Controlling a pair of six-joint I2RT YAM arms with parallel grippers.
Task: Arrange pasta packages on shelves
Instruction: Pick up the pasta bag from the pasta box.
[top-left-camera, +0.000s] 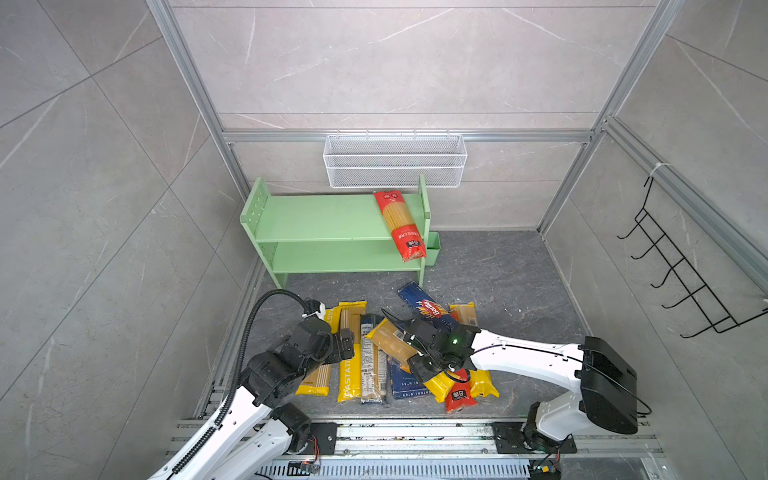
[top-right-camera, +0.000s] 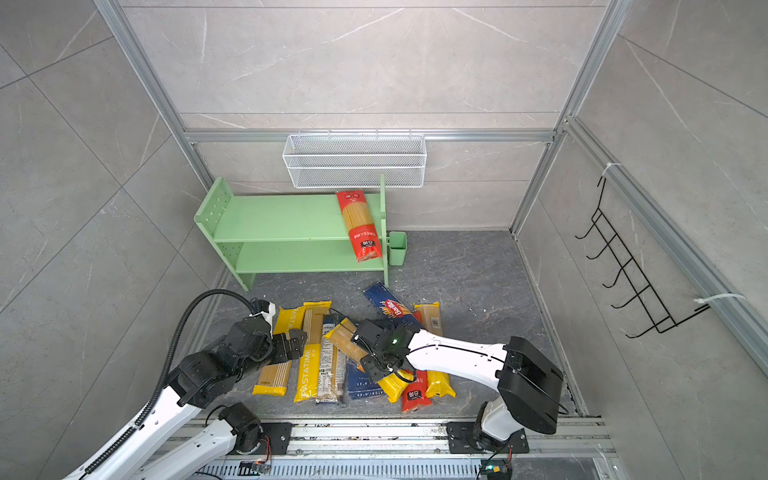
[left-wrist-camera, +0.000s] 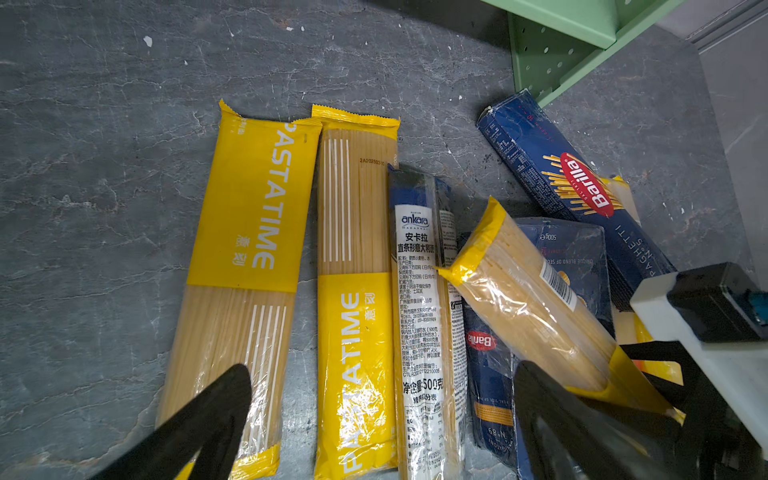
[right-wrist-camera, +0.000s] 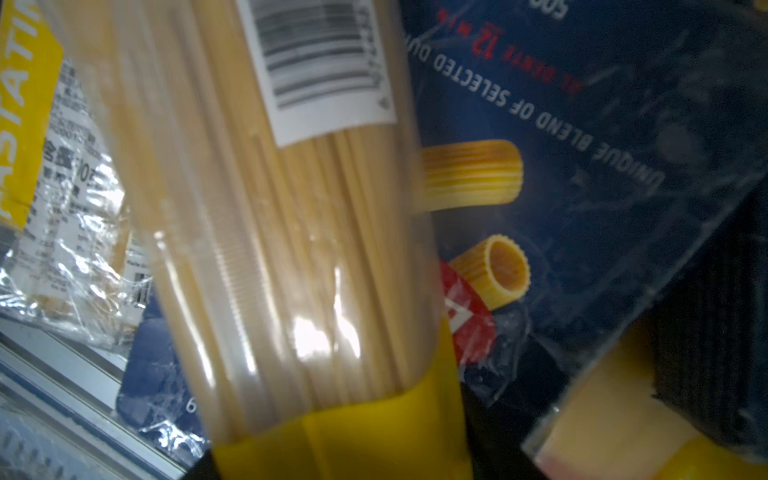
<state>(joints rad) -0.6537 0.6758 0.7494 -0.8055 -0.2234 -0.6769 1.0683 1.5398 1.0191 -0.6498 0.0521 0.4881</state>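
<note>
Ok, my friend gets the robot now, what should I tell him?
Left gripper: open, empty, hovering over the PASTATIME bags.
Right gripper: closing on the yellow-ended spaghetti bag, which lies across the blue Barilla pack.
Done: one red-ended bag lies on the green shelf, on its top board, one end hanging over the front edge.
Left: all the other packs sit piled on the floor in front of the shelf.

One yellow bag (left-wrist-camera: 253, 199) reads PASTATIME, the clear pack (left-wrist-camera: 419, 291) ankara, the blue box (left-wrist-camera: 573, 183) Barilla, the blue pouch (left-wrist-camera: 486, 374) perhaps N.89.
</note>
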